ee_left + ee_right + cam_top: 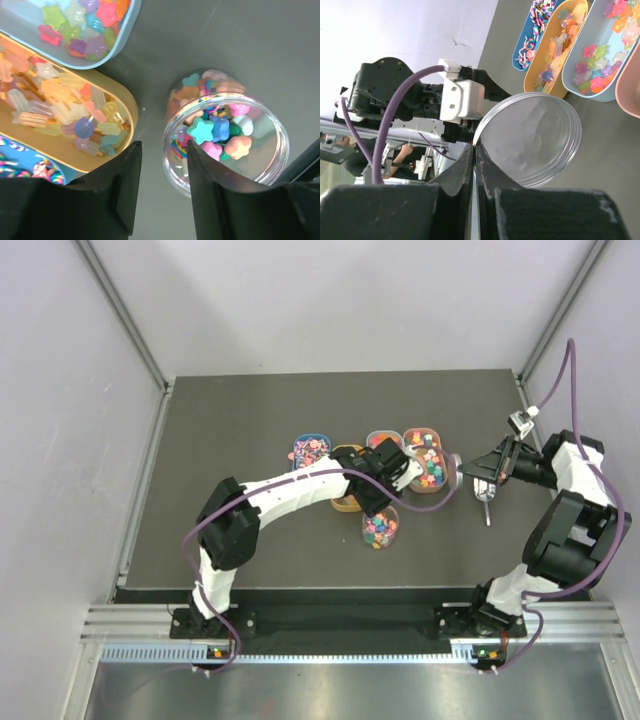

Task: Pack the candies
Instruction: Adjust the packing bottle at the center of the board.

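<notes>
Pastel candies [215, 131], stars and flowers in blue, pink, peach and green, fill the clear jar [272, 160] roughly halfway. More lie sorted in the oval trays beside it. The jar stands uncovered on the dark table [230, 440], just on the near side of the trays.

The left gripper [164, 145] hangs over the jar's edge with its jaws partly apart. One finger sits over the jar's rim, the other stands clear of the jar, and the jar's wall shows in the gap. The gripper clamps nothing.

Next to the jar is the yellow tray [127, 107] of translucent sticks, then the light blue tray [127, 20] of gummy stars. Beyond the yellow one, the blue tray [516, 47] holds rainbow twists.

Right of the trays, the right gripper [474, 150] is pinched tight on the rim of the clear lid [535, 135], holding it on edge above the table. A silver scoop [486, 498] lies on the table close below it.
</notes>
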{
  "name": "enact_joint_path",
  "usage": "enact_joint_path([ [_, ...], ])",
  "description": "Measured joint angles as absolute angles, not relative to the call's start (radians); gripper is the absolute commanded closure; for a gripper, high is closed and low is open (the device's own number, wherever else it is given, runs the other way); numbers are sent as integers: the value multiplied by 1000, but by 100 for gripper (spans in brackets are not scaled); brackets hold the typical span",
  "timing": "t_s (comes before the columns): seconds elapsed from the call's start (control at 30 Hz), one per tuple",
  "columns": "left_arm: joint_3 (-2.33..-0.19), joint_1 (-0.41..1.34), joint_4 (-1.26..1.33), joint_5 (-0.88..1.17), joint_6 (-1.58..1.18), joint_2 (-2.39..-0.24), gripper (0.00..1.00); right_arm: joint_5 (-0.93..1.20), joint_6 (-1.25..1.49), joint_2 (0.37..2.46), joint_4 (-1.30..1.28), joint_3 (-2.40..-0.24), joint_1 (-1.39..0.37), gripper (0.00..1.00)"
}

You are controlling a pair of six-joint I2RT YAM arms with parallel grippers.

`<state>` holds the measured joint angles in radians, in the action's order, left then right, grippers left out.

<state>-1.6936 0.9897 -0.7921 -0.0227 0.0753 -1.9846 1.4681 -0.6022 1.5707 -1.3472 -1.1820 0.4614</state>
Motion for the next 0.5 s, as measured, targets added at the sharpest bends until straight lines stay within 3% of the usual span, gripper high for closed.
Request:
enact_joint_path([
  [0.27,-1693,936,-810,-23,80,-1819,42,1468,-697,1590,-1355,-1206,461,100],
  [0.3,-1674,915,-785,10,84,-1770,17,1468,-710,1600,-1354,-1216,461,100],
  [0.5,-1119,785,-402,209,114,-1170,9,1468,-740,1670,-1353,-1290,461,100],
])
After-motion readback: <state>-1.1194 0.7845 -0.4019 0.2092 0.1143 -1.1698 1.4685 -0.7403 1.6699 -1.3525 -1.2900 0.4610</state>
